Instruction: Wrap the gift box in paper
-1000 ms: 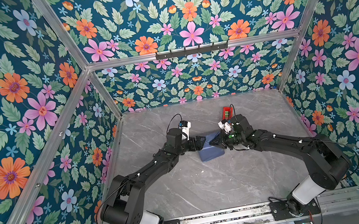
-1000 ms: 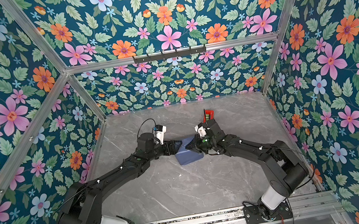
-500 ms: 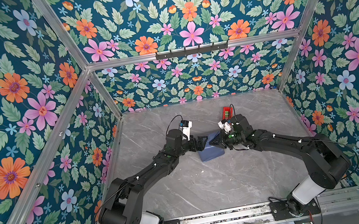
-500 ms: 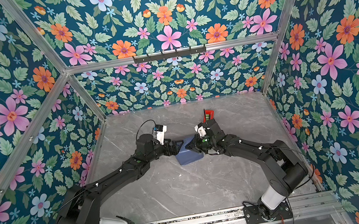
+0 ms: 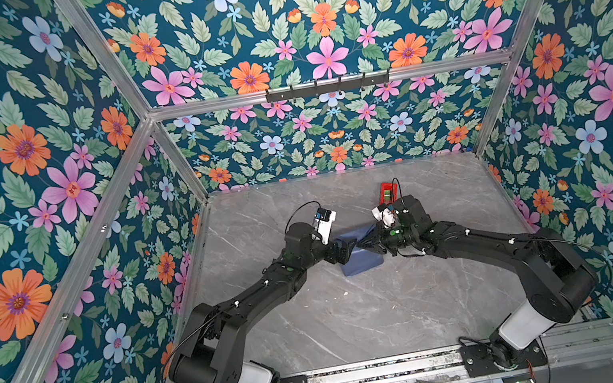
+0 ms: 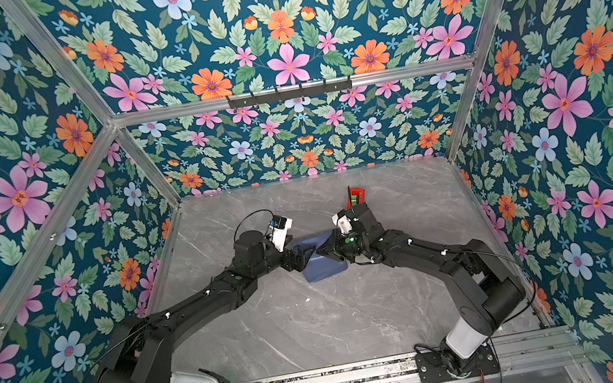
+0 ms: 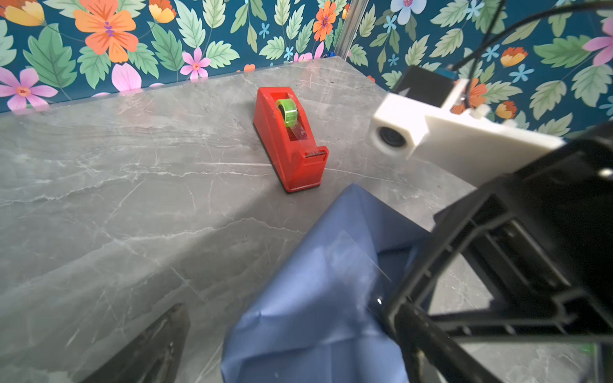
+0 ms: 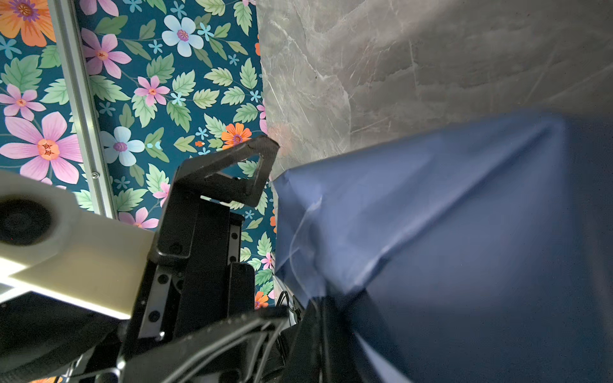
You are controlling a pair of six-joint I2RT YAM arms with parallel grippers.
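Observation:
The gift box is hidden under the slate-blue paper [image 5: 362, 260] [image 6: 326, 268], which forms a parcel at the middle of the table. My left gripper [image 5: 342, 249] [image 6: 294, 258] stands open at the parcel's left end. In the left wrist view a folded end of the paper [image 7: 315, 298] lies between its jaws, and my left gripper [image 7: 292, 351] holds nothing. My right gripper [image 5: 371, 240] [image 6: 327, 249] is at the parcel's right end. In the right wrist view the creases of the paper [image 8: 431, 232] run into my right gripper [image 8: 318, 318], which is shut on a flap.
A red tape dispenser [image 5: 388, 191] [image 6: 356, 196] [image 7: 292, 139] with a green roll stands just behind the right wrist. Floral walls enclose the grey marble table [image 5: 359, 318] on three sides. The arm bases sit on the front rail.
The left gripper's jaws have spread a little wider beside the parcel. The right gripper and the parcel have stayed in place.

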